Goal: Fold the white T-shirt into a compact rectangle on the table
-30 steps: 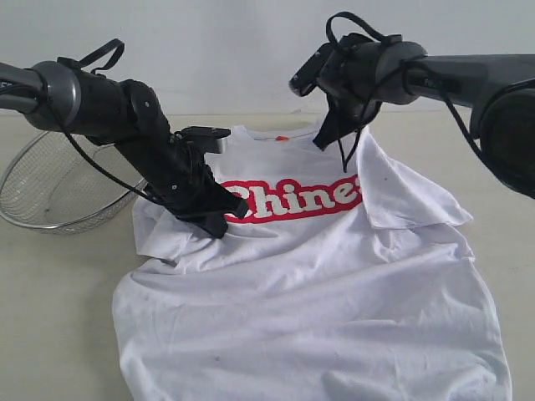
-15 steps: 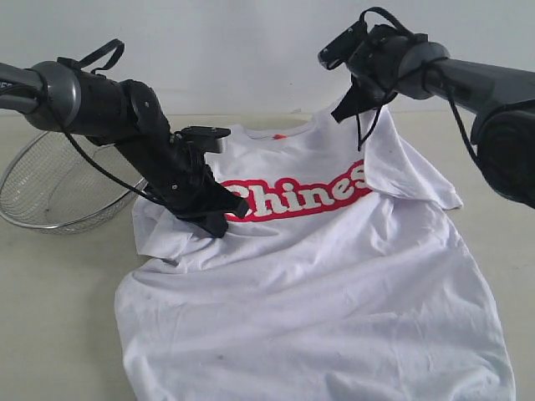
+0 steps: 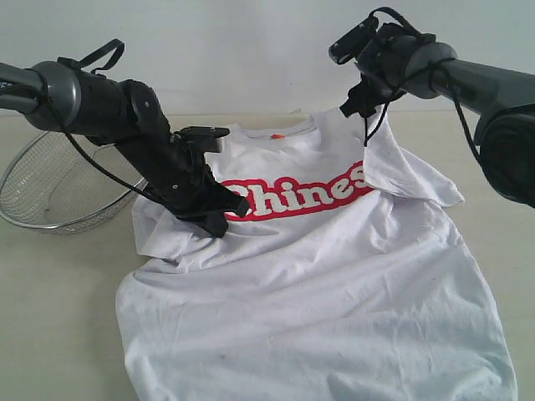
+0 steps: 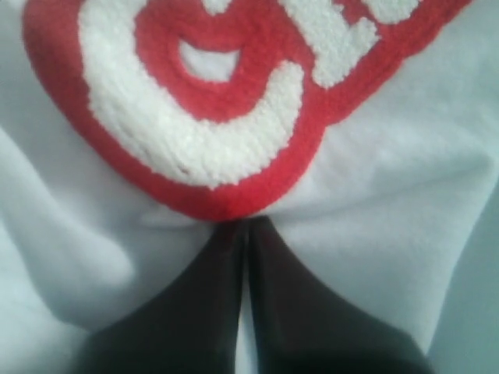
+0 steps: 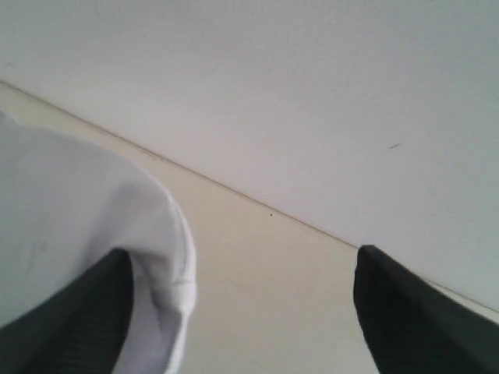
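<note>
The white T-shirt (image 3: 318, 284) lies front up on the desk (image 3: 58, 317), red lettering (image 3: 292, 199) showing, one shoulder raised. The jaws of the left arm (image 3: 109, 109) are pressed together, pinching cloth just beside the lettering. The jaws of the right arm (image 3: 468, 79) stand wide apart at that raised shoulder, with cloth draped against one finger (image 5: 70, 319), unclamped. A wire basket (image 3: 50, 192) sits beside the shirt.
</note>
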`<act>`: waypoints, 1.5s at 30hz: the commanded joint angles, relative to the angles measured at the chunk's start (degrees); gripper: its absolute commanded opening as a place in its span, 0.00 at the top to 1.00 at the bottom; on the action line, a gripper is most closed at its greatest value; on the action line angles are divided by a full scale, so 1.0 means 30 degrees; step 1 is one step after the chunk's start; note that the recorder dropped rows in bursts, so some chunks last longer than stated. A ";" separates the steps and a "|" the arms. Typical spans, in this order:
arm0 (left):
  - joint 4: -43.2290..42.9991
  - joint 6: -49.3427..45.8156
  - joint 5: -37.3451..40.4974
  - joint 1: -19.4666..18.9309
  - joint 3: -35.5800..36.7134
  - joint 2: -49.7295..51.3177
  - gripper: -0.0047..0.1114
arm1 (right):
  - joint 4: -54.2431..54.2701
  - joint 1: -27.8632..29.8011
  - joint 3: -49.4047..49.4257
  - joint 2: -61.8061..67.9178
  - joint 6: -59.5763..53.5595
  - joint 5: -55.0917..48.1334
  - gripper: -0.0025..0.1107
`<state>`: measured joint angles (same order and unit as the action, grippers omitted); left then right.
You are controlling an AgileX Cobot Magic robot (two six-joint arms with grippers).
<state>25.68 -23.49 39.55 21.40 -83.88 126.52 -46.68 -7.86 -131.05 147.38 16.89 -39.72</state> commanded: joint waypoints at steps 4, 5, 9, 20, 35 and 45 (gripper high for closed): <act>-0.0941 0.0258 -0.0457 -0.0095 -0.0335 0.0616 0.92 | -0.0577 -0.0336 -0.0158 -0.2460 0.0825 -0.4042 0.57; -0.0989 0.0258 -0.0316 -0.0128 -0.0565 0.0616 0.92 | -0.0417 -0.0434 -0.0158 -0.2860 0.0825 -0.5156 0.62; -0.1189 0.0639 -0.0263 -0.0480 -0.1981 0.0616 0.92 | 0.3586 -0.0358 -0.0158 -0.4244 -0.1165 -0.8368 0.79; -0.1769 0.0839 0.1584 -0.2163 -0.4758 0.0632 0.92 | 1.1055 -0.0238 0.1177 -0.5302 -0.7077 -1.0081 0.70; -0.0644 -0.0292 0.2765 -0.1343 -0.5424 0.0632 0.92 | 1.0989 -0.2527 0.4795 -0.5837 -0.5348 -1.0081 0.52; -0.0211 -0.0292 0.3131 -0.1343 -0.5424 0.0632 0.92 | 0.5762 -0.4224 0.4795 -0.4115 -0.2854 -1.0081 0.52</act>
<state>24.33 -24.02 48.23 17.23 -99.84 128.60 -25.20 -20.38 -116.79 133.52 6.17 -69.88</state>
